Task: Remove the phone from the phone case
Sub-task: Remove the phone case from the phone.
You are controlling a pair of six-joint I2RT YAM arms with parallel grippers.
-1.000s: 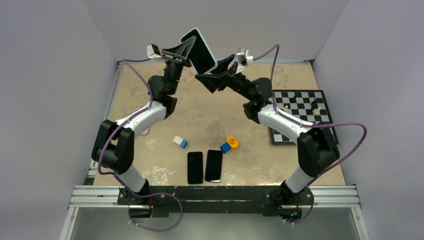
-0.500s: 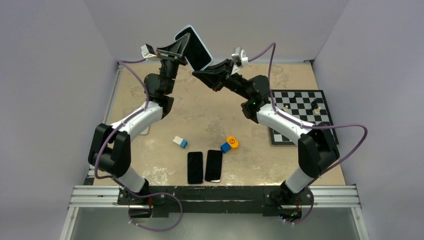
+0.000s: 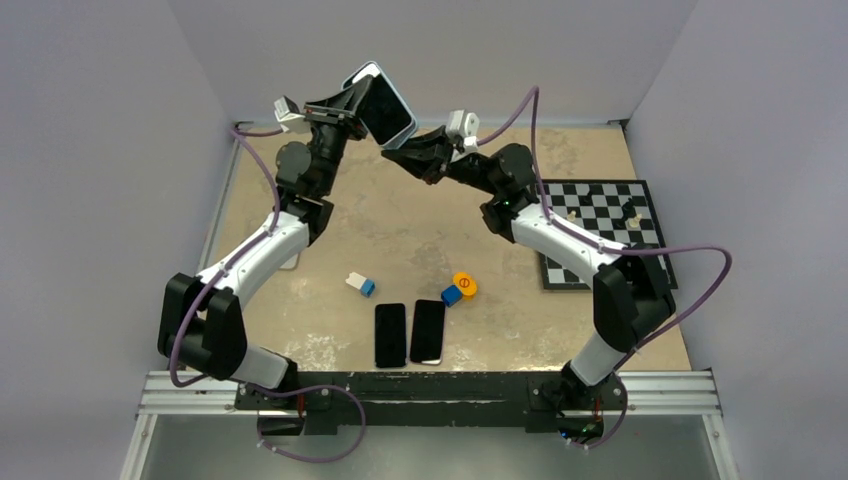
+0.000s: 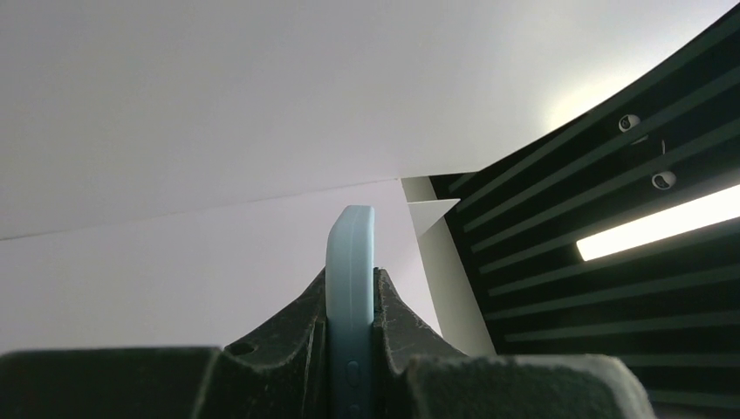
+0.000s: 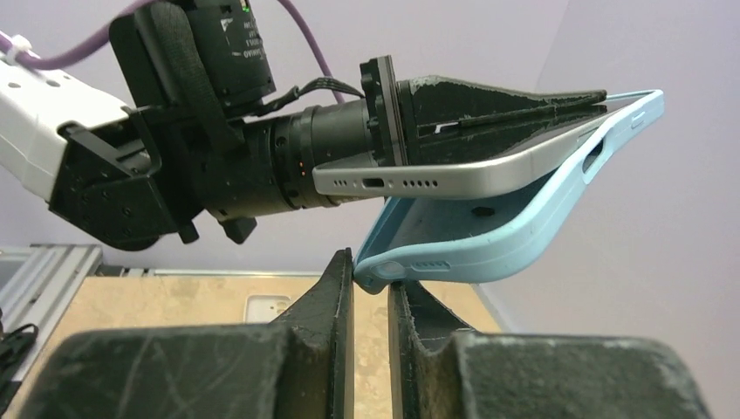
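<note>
Above the table (image 3: 420, 240), the left gripper (image 4: 351, 278) clamps the phone (image 5: 454, 175). The right gripper (image 5: 371, 272) pinches one corner of the phone case (image 5: 497, 240), which hangs clear of the phone's port end.

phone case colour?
Light blue phone case; it shows best in the right wrist view.

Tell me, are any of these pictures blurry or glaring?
Left wrist view: the ceiling light strip is blown out white, the left tool nearly black. Right wrist view: the light blue silicone phone case is crisp, no glare. Top view: soft, even light, no blur.
</note>
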